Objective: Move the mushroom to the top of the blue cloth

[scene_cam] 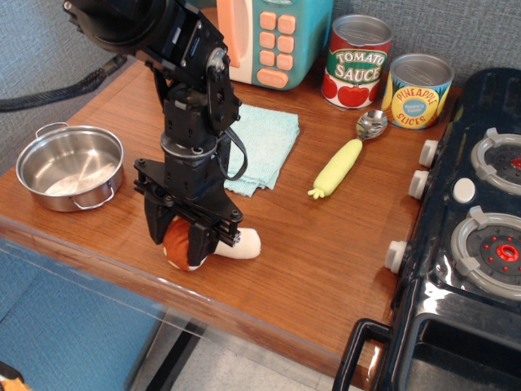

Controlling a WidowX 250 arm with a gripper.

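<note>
The 1 black arm reaches in from the upper left, bends at a bulky joint, and drops nearly straight down toward the front edge of the table. A black cable loops along its wrist. The gripper (184, 242) points downward, its 2 dark fingers (155, 226) set low at the table surface and closed in against the cap of the mushroom (205, 244).
</note>
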